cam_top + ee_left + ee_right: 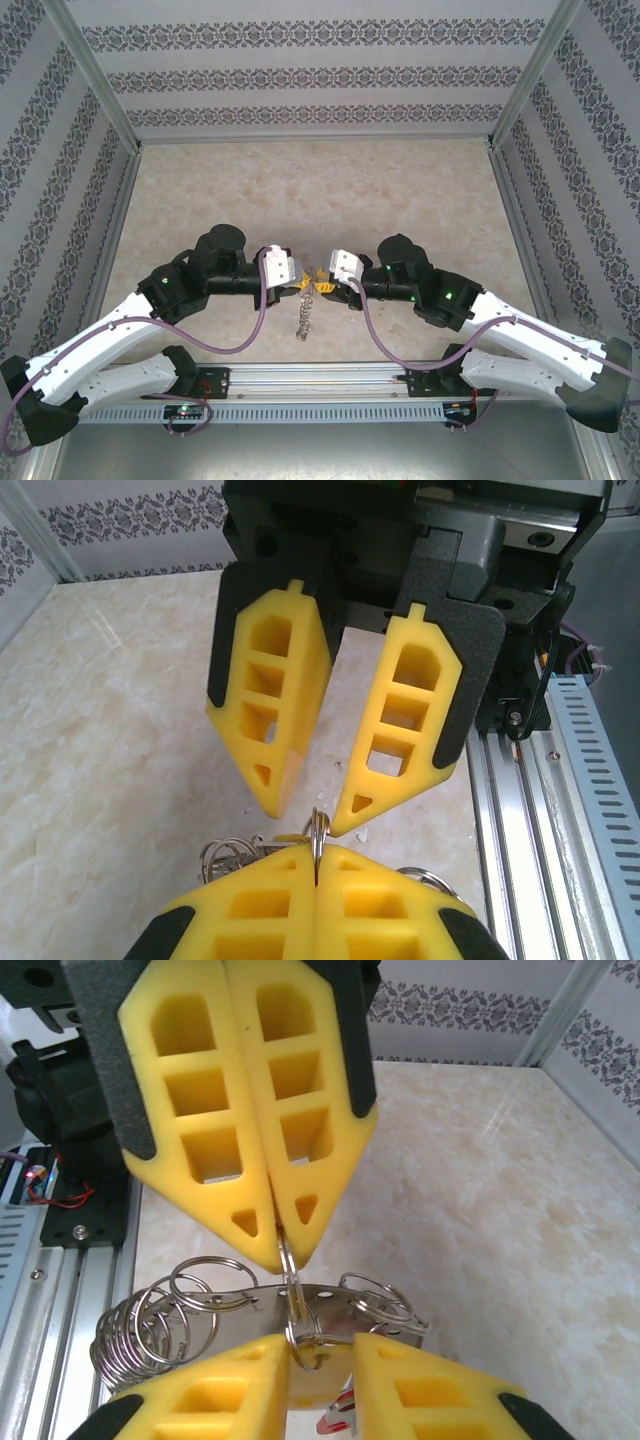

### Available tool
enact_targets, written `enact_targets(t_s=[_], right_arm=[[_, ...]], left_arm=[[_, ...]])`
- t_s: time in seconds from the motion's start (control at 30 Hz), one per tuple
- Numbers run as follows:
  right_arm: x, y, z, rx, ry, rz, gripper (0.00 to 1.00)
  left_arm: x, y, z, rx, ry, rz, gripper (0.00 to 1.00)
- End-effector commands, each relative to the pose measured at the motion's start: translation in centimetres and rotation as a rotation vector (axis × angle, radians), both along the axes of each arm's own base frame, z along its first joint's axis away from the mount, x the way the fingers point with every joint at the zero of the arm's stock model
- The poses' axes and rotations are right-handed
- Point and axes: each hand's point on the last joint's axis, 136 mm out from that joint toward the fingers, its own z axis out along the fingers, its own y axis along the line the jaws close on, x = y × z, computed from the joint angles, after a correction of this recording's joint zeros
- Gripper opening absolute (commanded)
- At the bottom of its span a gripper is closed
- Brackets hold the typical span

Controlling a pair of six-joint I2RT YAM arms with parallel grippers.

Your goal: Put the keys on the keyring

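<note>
Two grippers stood tip to tip above the worktop (500, 1210), with the keyring (140, 1335) strung between them. The left gripper (285, 1252) was clamped shut, and a single thin steel ring was pinched edge-on in the very tips of its yellow foam fingers. Directly opposite it, almost touching, the right gripper (312, 815) had its fingers parted. They stood on either side of the next ring down without visibly pressing on it.

Below the left gripper the rest of the keyring hung free: a run of linked silvery rings, a tight coil of them towards the robot's base, and the small red tag (335, 1420) lowest of all. In the overhead view the same chain dangled from the left gripper towards the near edge. The key could not be told apart from the yellow foam around it, so its place was uncertain.

Judged from its look, the keyring was light. Each ring was stiff and springy, but the whole chain was limp and likely to swing or twist at any nudge. Polished wire would probably slide on soft foam if gripped on its edge. The safer hold seemed to be across a ring's flat faces, close to the fingertips and near the link being worked. The tiny key, if it was held here, would weigh almost nothing and could be dropped easily or hidden by the pads.
</note>
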Motion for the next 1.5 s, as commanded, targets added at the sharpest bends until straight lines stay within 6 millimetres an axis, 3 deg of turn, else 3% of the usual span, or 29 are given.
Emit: enact_targets(t_s=[0.0, 0.3, 0.9, 1.23, 1.47], right_arm=[[-0.3, 0.2, 0.6, 0.042, 0.003, 0.022, 0.19], [-0.3, 0.5, 0.4, 0.039, 0.009, 0.039, 0.00], [-1.1, 1.6, 0.6, 0.062, 0.009, 0.107, 0.00], [0.3, -0.7, 3.1, 0.143, -0.127, -0.037, 0.00], [0.5, -0.8, 4.7, 0.181, -0.201, -0.050, 0.00]], left_arm=[[-0.9, -0.4, 2.8, -0.087, -0.040, -0.040, 0.00], [-0.9, -0.4, 3.3, -0.113, -0.047, -0.040, 0.00], [-0.5, -0.4, 3.1, -0.122, -0.048, -0.023, 0.00], [-0.4, -0.2, 2.7, -0.106, -0.041, -0.016, 0.00], [-0.3, -0.3, 2.6, -0.100, -0.036, -0.015, 0.00]])
